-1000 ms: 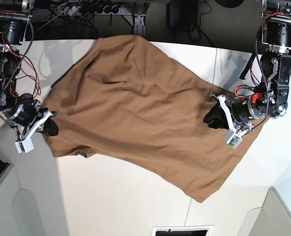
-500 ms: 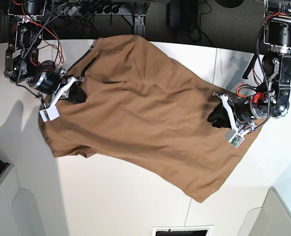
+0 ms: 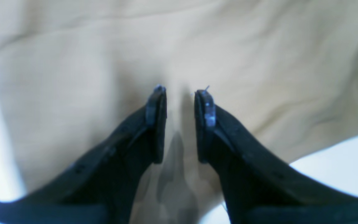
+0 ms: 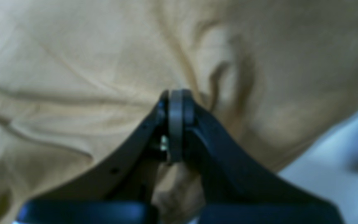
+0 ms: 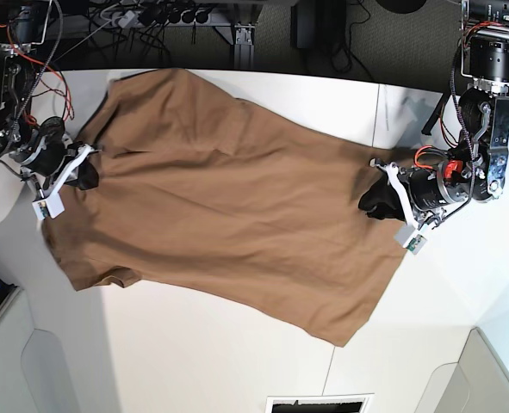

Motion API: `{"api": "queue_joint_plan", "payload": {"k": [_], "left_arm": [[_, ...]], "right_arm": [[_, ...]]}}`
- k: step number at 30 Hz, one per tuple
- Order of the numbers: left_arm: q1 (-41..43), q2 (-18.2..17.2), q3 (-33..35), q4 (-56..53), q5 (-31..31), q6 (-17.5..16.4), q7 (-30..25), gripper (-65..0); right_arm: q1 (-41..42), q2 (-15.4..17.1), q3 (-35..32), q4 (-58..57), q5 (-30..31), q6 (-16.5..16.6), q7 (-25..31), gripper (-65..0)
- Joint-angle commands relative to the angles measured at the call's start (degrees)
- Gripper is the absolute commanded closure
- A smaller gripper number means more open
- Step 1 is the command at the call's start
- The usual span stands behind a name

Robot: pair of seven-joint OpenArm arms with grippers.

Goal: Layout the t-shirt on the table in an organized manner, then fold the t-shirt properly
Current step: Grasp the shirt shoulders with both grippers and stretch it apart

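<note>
The tan-brown t-shirt (image 5: 228, 206) lies spread diagonally on the white table (image 5: 194, 344), from the far left to the near right. My right gripper (image 5: 85, 176) is at the shirt's left edge, jaws closed on the fabric; in the right wrist view the gripper (image 4: 176, 96) pinches the shirt (image 4: 89, 56), with creases running to the tips. My left gripper (image 5: 375, 202) sits over the shirt's right edge. In the left wrist view the gripper (image 3: 180, 93) is open with a narrow gap, above the shirt (image 3: 104, 56). The neck tag is not visible.
Cables and a power strip (image 5: 164, 15) lie beyond the table's far edge. Grey bins stand at the near left (image 5: 13, 361) and near right (image 5: 487, 379) corners. A dark slot (image 5: 319, 404) sits at the near edge. A thin seam (image 5: 377, 107) crosses the table.
My right gripper has moved left and nearer, dragging the shirt's left side with it; the shirt now lies further left as a whole. The left gripper has stayed in place.
</note>
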Motion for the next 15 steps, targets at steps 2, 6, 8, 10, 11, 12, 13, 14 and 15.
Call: {"api": "queue_joint_plan", "payload": {"k": [2, 6, 8, 10, 11, 12, 13, 14, 15], "left_arm": [[-1.0, -0.8, -0.4, 0.8, -1.5, -0.4, -1.0, -17.4], [-1.0, -0.8, -0.4, 0.8, -4.0, -0.4, -0.8, -17.4], [-1.0, -0.8, -0.4, 0.8, -4.2, -0.5, -0.5, -17.4], [-1.0, -0.8, -0.4, 0.8, -4.3, -0.5, 0.4, -17.4], [-1.0, -0.8, -0.4, 0.8, -4.3, -0.5, 1.0, -17.4], [-1.0, -0.9, -0.5, 0.8, -4.3, -0.5, 1.5, -17.4], [-1.0, -1.2, -0.5, 0.8, -4.3, -0.7, 1.6, -17.4], [-1.0, -1.6, -0.5, 0.8, -4.5, -0.7, 1.6, -17.4], [-0.9, -2.1, -0.7, 0.8, -5.0, -0.7, 1.5, -17.4]], "right_arm": [[3.1, 2.1, 0.3, -0.2, -0.7, -0.7, 0.0, 0.0], [7.1, 3.9, 0.3, -1.2, -0.2, -1.1, 0.0, 0.0], [8.5, 4.0, 0.3, -1.1, 1.2, -1.1, -0.5, 0.0], [8.7, 4.0, 0.3, -0.2, 4.0, -1.1, -1.0, 0.0], [8.4, 4.0, 0.3, 0.5, 5.7, -1.1, -1.8, 0.0], [8.0, 4.0, 0.3, 1.3, 7.5, -1.1, -2.9, 0.0], [7.4, 4.0, 0.3, 2.3, 9.3, -1.1, -4.1, 0.0], [6.5, 4.0, 0.3, 3.6, 10.9, -1.0, -5.2, 0.0], [5.3, 3.9, 0.3, 5.1, 11.7, -0.9, -6.1, 0.0]]}}
